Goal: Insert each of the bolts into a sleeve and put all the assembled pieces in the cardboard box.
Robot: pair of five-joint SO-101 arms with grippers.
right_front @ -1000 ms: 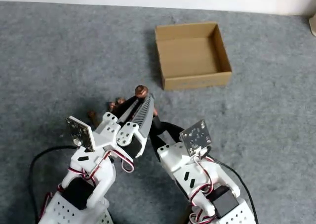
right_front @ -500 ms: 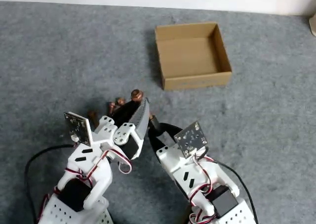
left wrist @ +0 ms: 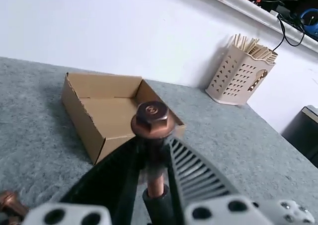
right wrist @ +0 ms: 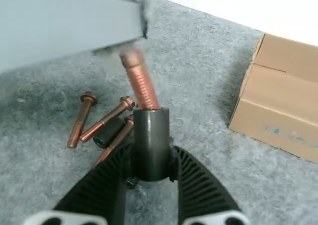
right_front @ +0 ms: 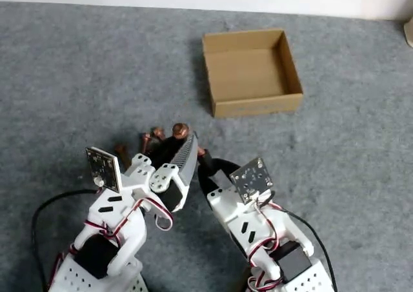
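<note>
My left gripper (left wrist: 153, 158) clamps a copper bolt (left wrist: 151, 119), its tip inside the dark sleeve (right wrist: 151, 141) my right gripper (right wrist: 151, 163) grips, near the cardboard box (right_front: 253, 69)

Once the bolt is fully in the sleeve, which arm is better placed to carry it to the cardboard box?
Right, probably: the right gripper holds the sleeve, with the bolt entering it, and the cardboard box lies ahead on the right arm's side. The left gripper holds only that bolt.
</note>
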